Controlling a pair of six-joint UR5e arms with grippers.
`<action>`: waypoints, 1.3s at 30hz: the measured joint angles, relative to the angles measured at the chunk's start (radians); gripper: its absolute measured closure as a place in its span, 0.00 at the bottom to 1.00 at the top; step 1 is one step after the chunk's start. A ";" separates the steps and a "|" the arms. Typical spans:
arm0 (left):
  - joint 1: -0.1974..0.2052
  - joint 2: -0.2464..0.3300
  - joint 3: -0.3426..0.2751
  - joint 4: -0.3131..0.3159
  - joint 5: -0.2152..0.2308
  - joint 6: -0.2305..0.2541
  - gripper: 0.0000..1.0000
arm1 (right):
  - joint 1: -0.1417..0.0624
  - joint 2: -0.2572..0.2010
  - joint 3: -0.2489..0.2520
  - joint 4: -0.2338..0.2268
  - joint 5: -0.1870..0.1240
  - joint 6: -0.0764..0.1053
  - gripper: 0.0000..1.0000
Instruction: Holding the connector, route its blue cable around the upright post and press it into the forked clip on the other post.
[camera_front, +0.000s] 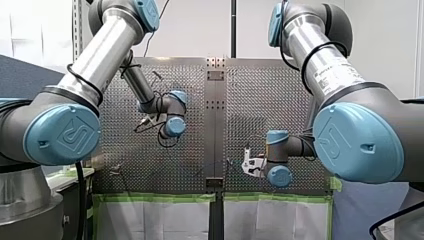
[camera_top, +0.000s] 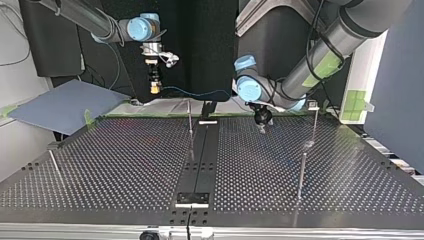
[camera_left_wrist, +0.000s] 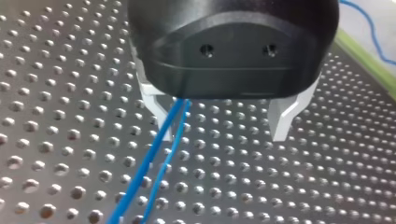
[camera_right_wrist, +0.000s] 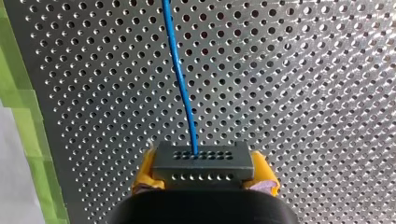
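- Connector (camera_right_wrist: 201, 161), a grey block with rows of small holes, sat clamped between the yellow pads (camera_right_wrist: 144, 176) of the right gripper (camera_right_wrist: 203, 176), whose jaws were closed on its two ends.
- Its long side ran across from one pad to the other, and its holed face pointed straight ahead, away from the gripper.
- From that face the blue cable (camera_right_wrist: 182, 84) left one hole and ran ahead over the perforated table (camera_right_wrist: 303, 93), with green tape (camera_right_wrist: 23, 116) along the table's edge to one side.
- In the top view the right gripper hung pointing down at the view's left, well above the far edge of the table, and the cable stretched sideways from the connector toward the left arm.
- The left gripper (camera_left_wrist: 224, 130) hung low over the table with its jaws open; two blue strands passed between its pale fingers (camera_left_wrist: 284, 119), close against one of them and well apart from the other.
- Whether its fingertips touched the table could not be told.
- A thin upright post (camera_top: 190, 120) stood between the two grippers in the top view, and a taller post (camera_top: 315, 125) stood further to the view's right.
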 joint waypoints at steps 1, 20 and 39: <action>0.000 0.000 0.000 -0.009 -0.007 -0.001 0.00 | 0.000 0.000 -0.001 0.002 0.000 0.000 1.00; -0.009 -0.054 0.010 -0.157 -0.035 -0.093 0.00 | 0.001 0.000 -0.002 0.009 0.000 0.000 1.00; -0.036 -0.217 0.071 -0.119 -0.023 -0.153 0.00 | 0.002 0.000 -0.002 0.007 0.000 0.002 1.00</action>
